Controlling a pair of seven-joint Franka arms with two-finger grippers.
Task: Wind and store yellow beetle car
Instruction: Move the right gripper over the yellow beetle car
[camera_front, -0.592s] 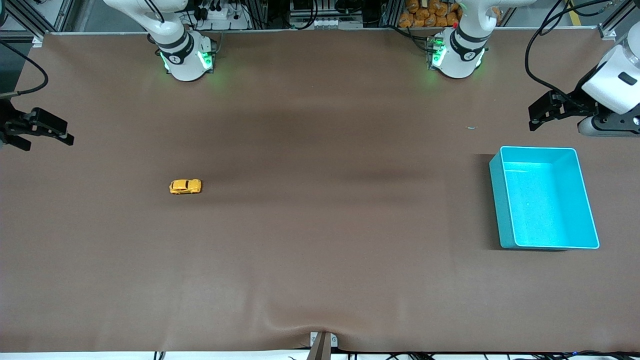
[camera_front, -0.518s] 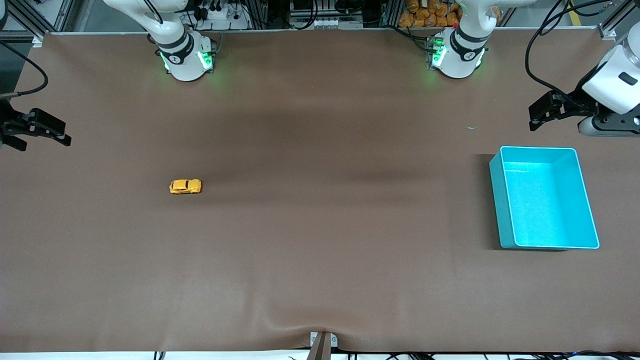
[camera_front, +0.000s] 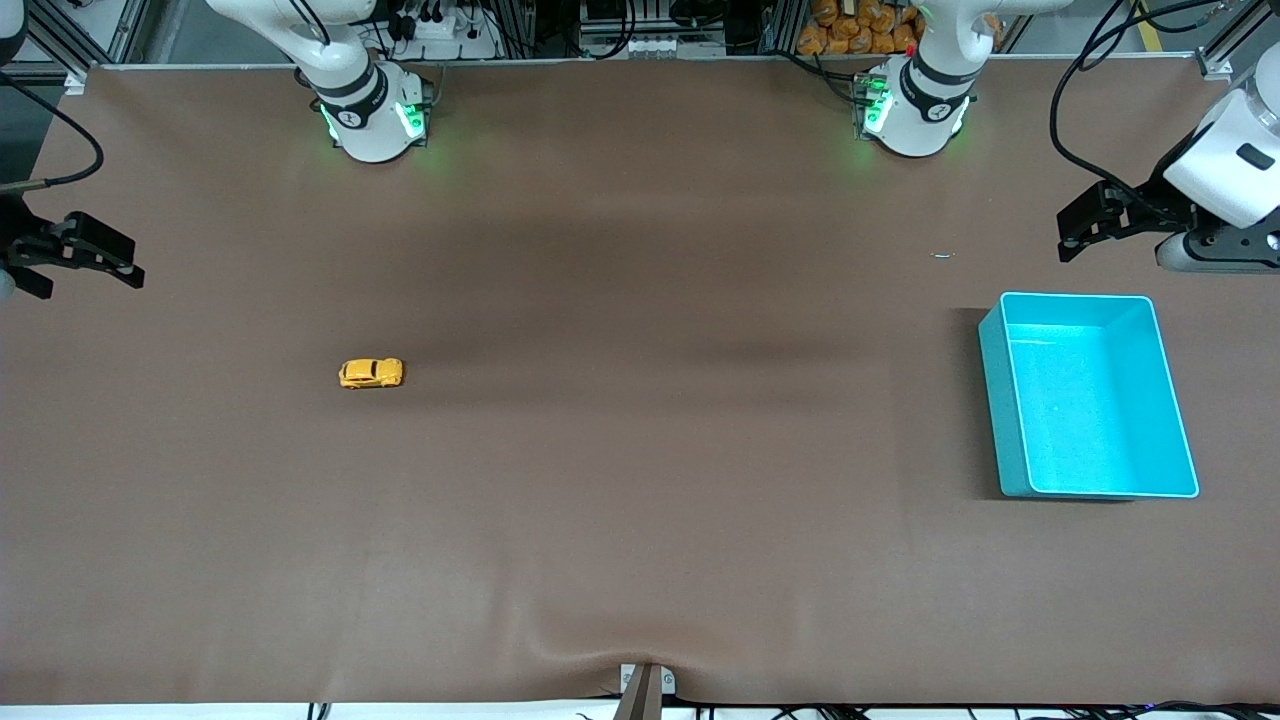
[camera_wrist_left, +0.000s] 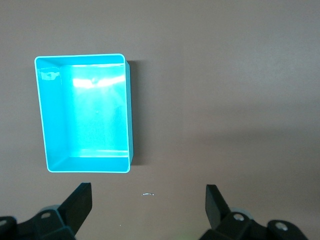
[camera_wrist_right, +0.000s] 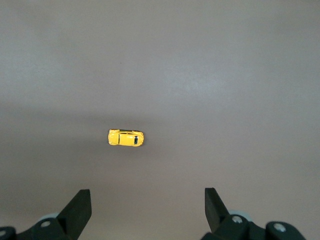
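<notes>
The yellow beetle car (camera_front: 371, 373) stands on its wheels on the brown table, toward the right arm's end. It also shows in the right wrist view (camera_wrist_right: 126, 138). My right gripper (camera_front: 88, 275) is open and empty, up in the air over the table's edge at that end, apart from the car; its open jaws show in the right wrist view (camera_wrist_right: 147, 200). My left gripper (camera_front: 1068, 240) is open and empty, over the table beside the turquoise bin (camera_front: 992, 400). Its wrist view shows its open jaws (camera_wrist_left: 148, 200) and the empty bin (camera_wrist_left: 131, 110).
A small silvery bit (camera_front: 943, 255) lies on the table between the bin and the left arm's base; it also shows in the left wrist view (camera_wrist_left: 148, 194). The brown mat (camera_front: 640, 480) is wrinkled near the front edge. A clamp (camera_front: 645, 685) sits at that edge.
My right gripper has shifted slightly at its end of the table. The car, the bin and the left arm have not moved.
</notes>
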